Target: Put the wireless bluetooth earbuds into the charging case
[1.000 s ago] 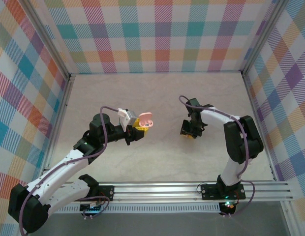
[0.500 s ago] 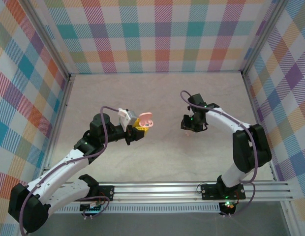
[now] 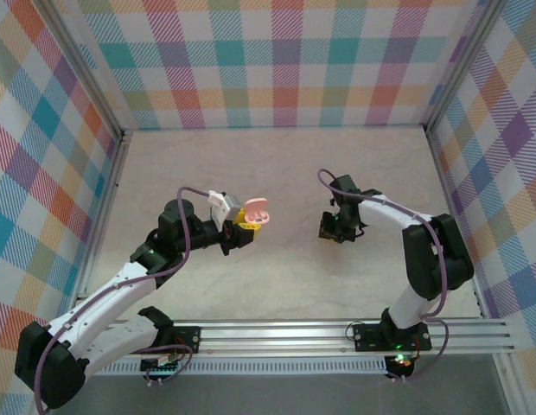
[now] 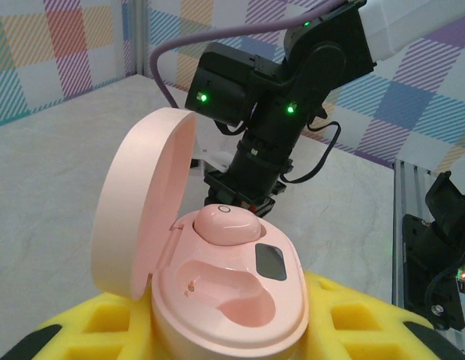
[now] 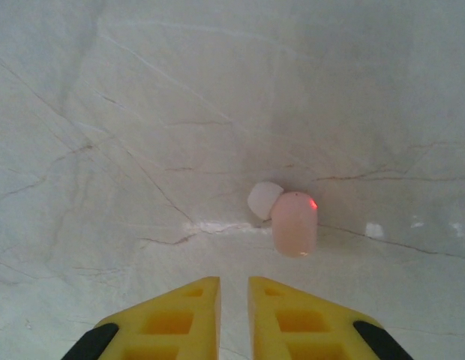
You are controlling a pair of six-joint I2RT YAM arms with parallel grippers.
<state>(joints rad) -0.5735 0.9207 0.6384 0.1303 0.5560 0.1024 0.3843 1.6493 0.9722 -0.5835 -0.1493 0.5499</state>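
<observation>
The right pincer (image 5: 233,291) hung just short of the loose pink earbud (image 5: 295,225), its yellow foam pads (image 5: 172,315) drawn almost together on nothing; that earbud, a glossy rounded pebble with a pale soft tip (image 5: 262,200), lay on the veined, polished surface (image 5: 105,112) and would likely skid or roll under an off-centre pinch; the left pincer (image 3: 241,223) clamped the smooth oval charging case (image 4: 240,319), lid (image 4: 142,202) raised, one seated earbud (image 4: 226,223) beside an empty cradle (image 4: 217,289); a tilted release might miss that shallow hollow.
</observation>
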